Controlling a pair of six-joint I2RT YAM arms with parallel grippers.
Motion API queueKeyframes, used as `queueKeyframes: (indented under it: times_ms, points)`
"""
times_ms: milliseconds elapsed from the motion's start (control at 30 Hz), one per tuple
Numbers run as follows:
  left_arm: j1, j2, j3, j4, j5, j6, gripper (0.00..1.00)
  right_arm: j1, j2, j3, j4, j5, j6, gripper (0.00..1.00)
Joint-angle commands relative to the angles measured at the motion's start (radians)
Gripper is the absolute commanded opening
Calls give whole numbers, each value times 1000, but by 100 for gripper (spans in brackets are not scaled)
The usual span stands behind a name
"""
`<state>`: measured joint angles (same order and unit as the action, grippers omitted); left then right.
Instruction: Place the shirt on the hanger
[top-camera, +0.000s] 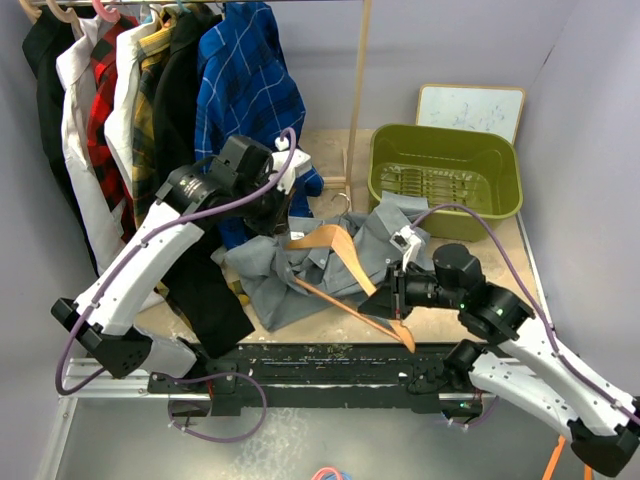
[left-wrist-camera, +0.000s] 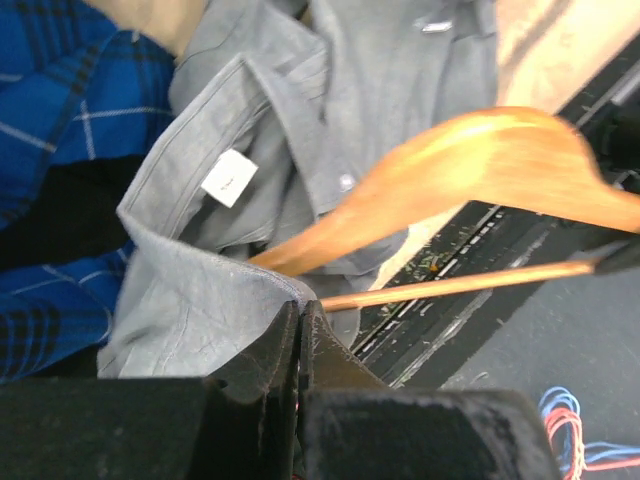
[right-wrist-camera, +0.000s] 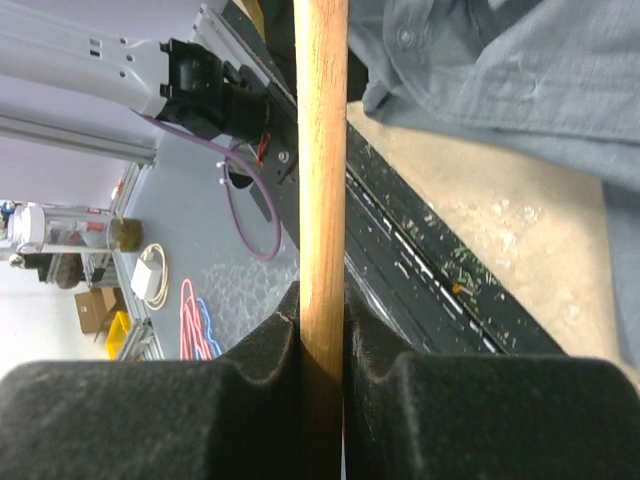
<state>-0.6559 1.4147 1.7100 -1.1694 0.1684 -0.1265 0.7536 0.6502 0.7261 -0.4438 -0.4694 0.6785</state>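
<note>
The light-grey shirt lies crumpled on the table between the arms, its collar and white label turned up. The tan wooden hanger is held above it, slanting toward the front right. My left gripper is shut on a raised fold of the shirt by the collar, the fabric meeting its fingertips. My right gripper is shut on one of the hanger's arms, which runs straight up between its pads. One hanger arm and the crossbar cross the left wrist view. The hook is visible in the top view.
A rail at the back left carries hung garments, among them a blue check shirt and black clothes. A black garment drapes by the left arm. A green bin and a whiteboard stand at the back right. A wooden post rises mid-back.
</note>
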Motion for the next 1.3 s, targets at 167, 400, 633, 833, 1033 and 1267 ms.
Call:
queueKeyframes:
  times_ms: [167, 400, 633, 833, 1033, 1267]
  points:
    - [1, 43, 182, 9, 335, 154, 0, 4, 89, 6, 393, 74, -50, 0]
    - [1, 55, 306, 67, 416, 230, 0, 4, 144, -97, 597, 150, 0, 0]
    - [2, 68, 263, 84, 501, 214, 0, 5, 140, -171, 771, 353, 23, 0]
    - [2, 67, 204, 127, 392, 233, 0, 5, 175, -233, 946, 394, 27, 0]
    - [13, 89, 203, 188, 202, 348, 55, 4, 166, -285, 983, 395, -38, 0]
    - [244, 39, 101, 359, 334, 449, 99, 4, 122, -363, 1055, 397, -155, 0]
